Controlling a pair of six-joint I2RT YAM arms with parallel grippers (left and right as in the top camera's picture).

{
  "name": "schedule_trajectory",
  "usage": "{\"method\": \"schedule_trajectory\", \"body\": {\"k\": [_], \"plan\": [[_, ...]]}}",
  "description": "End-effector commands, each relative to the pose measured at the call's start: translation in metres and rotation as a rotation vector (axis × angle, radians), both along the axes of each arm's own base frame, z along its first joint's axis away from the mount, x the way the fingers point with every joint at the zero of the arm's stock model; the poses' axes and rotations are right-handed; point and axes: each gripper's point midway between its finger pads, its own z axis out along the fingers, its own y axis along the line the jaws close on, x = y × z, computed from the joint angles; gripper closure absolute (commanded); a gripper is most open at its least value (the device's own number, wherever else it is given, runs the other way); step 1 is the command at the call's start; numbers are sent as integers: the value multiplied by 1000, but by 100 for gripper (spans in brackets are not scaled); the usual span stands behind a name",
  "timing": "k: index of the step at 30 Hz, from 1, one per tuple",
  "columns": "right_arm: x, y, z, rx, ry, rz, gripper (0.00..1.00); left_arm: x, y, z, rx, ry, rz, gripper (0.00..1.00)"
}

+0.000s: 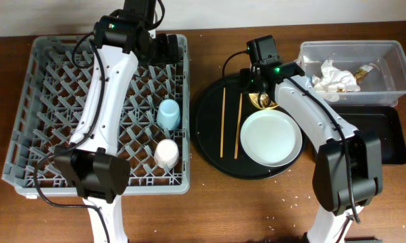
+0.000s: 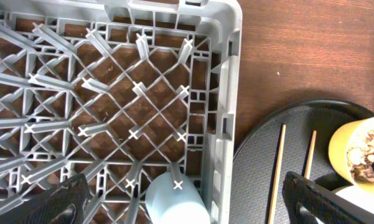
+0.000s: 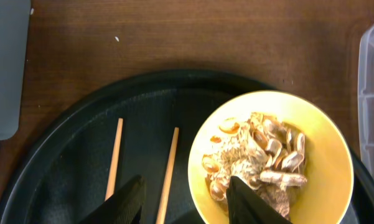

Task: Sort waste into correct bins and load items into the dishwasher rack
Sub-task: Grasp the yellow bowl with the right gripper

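The yellow bowl (image 3: 271,155) holds tan-brown food scraps (image 3: 261,158) and sits on the round black tray beside the white plate (image 1: 271,138). My right gripper (image 3: 183,199) is closing. One finger is inside the bowl's rim and the other is outside, with the rim (image 3: 168,174) between them. The chopsticks (image 1: 223,121) lie left of the plate. My left gripper (image 2: 196,208) is open and empty above the grey rack's (image 1: 47,81) far right corner. The light blue cup (image 1: 167,113) and the small white cup (image 1: 167,154) stand in the rack. Tissues (image 1: 334,77) and the wrapper (image 1: 362,73) lie in the clear tub (image 1: 392,54).
The shallow black rectangular tray (image 1: 378,135) lies in front of the clear tub at the right. The large round black tray (image 1: 209,115) sits between the rack and the bins. Bare wooden table shows along the front.
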Motion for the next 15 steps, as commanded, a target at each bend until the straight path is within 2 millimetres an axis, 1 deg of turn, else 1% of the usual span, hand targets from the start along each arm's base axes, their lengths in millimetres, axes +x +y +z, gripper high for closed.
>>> {"method": "schedule_trajectory", "body": {"k": [1,5,7,9,11,13,15], "plan": [[0,2,-22,-53,32,31,56,0,2,11,-5,-25,13,1],[-2,4,-54,-59,95,38,57,0,2,11,-4,-25,13,1],[-4,3,-65,-65,119,38,61,0,2,11,-5,-25,13,1],[-6,4,-77,-66,144,42,69,0,2,11,-5,-25,13,1],[-6,4,-84,-69,157,42,76,0,2,11,-5,-25,13,1],[-7,3,-86,-72,161,41,81,0,2,11,-5,-25,13,1],[-6,3,-85,-73,156,39,94,0,2,11,-5,-25,13,1]]}}
